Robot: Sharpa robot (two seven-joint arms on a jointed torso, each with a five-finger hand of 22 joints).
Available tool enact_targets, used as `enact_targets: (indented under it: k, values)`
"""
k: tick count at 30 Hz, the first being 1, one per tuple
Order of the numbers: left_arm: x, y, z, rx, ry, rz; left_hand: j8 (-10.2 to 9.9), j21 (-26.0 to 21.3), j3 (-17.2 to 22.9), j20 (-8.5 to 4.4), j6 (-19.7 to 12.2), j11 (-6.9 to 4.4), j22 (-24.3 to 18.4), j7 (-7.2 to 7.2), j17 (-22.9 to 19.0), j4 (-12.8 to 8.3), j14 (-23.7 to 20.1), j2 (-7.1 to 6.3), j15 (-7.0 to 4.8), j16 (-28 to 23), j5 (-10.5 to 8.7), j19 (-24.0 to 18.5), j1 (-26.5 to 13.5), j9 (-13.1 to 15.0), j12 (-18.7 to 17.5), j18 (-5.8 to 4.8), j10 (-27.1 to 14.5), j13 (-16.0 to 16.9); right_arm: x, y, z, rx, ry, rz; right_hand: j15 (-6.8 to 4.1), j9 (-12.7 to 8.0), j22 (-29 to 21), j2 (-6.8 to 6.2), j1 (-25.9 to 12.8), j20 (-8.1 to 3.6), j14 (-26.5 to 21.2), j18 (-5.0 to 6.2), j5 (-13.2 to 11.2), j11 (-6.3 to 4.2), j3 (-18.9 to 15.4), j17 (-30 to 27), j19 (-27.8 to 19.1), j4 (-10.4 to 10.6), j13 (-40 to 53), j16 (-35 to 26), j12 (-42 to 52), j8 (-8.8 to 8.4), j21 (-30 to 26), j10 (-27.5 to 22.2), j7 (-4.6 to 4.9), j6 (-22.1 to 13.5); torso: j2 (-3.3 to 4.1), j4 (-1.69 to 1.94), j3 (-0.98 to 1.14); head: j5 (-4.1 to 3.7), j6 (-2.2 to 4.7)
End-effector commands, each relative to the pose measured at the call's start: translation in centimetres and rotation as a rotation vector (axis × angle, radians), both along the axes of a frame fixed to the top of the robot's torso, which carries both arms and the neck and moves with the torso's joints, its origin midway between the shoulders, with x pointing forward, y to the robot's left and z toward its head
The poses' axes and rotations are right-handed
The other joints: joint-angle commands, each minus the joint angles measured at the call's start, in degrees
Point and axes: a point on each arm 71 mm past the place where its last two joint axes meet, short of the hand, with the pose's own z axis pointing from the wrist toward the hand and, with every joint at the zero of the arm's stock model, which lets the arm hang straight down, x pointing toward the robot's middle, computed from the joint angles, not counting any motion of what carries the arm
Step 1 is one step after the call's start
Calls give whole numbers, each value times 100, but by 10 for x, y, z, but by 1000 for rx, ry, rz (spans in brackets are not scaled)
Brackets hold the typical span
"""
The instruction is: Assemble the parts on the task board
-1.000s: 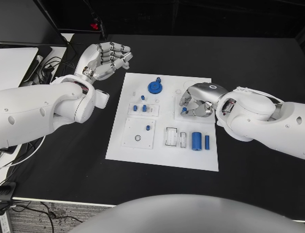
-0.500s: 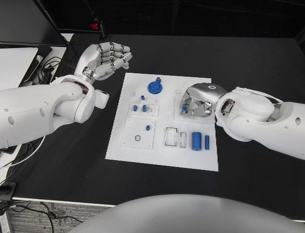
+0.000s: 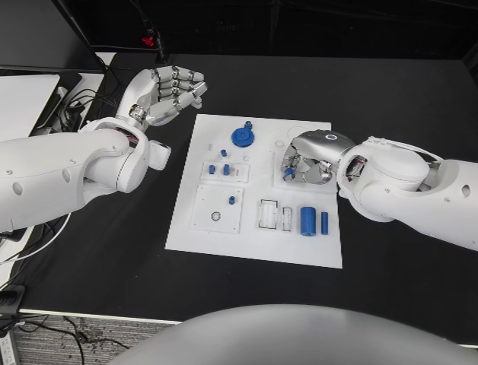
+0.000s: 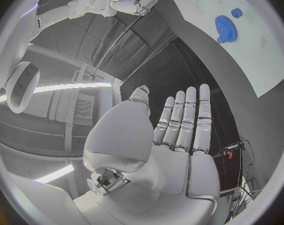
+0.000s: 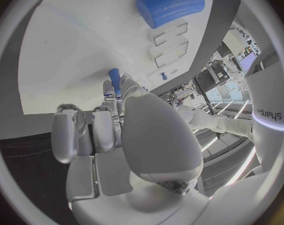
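A small blue peg (image 5: 114, 78) is pinched by the right hand (image 3: 308, 158) over the task board (image 3: 256, 243), seating judged next, while the left hand (image 3: 164, 93) is held open, empty.

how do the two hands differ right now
The left hand hangs off the board's far left corner over black table, palm bare, fingers apart, holding nothing. The right hand is down on the board, fingers curled round a small blue part. Both are silver, on white arms.
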Motion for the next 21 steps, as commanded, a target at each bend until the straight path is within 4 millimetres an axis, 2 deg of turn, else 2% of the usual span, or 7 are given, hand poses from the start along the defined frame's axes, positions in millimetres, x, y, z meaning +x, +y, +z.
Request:
enact_targets:
  k: [1, 12, 18, 21]
  values:
    - [0, 0, 1, -4, -4, -2, 38, 38, -45, 2, -21, -3, -5, 303, -6, 2, 25, 13, -9, 28, 40, 46, 51, -7, 32, 55, -45, -8, -1, 1, 2, -19, -24, 7, -72, 46, 1054, 34, 62, -66, 185, 26, 6, -32, 43, 8, 172, -1, -1, 20, -25, 66, 3, 96, -45, 114, 0, -1, 0, -1, 0]
    - [0, 1, 1, -4, -4, -1, 38, 38, -45, 2, -21, -3, -5, 303, -6, 2, 25, 13, -9, 28, 40, 46, 51, -7, 32, 55, -45, -8, -4, -1, 9, 34, -98, 17, -94, 49, 1046, 21, 89, -96, 189, 28, 7, -51, 66, 15, 168, -2, -6, 21, -81, 71, -13, 142, -66, 162, -1, -3, -1, -5, 0]
    - [0, 1, 0, -4, -2, 0, 46, 39, -51, 1, -25, -4, -7, 302, -10, 1, 22, 21, -9, 37, 45, 47, 61, -8, 42, 55, -48, -9, -11, -4, 16, 71, -130, 31, -97, 47, 1046, 9, 95, -102, 191, 27, 7, -50, 72, 20, 170, 0, -8, 23, -106, 65, -11, 143, -64, 163, -1, -4, 1, 2, 0]
    - [0, 1, 0, -4, -2, 0, 46, 39, -51, 1, -25, -4, -7, 302, -10, 1, 22, 21, -9, 37, 45, 47, 61, -8, 42, 55, -48, -9, -16, -6, 20, 87, -144, 40, -97, 45, 1050, 7, 82, -106, 193, 25, 6, -47, 74, 27, 174, 14, -8, 26, -125, 59, -4, 148, -62, 165, -5, 3, -4, -10, 0]
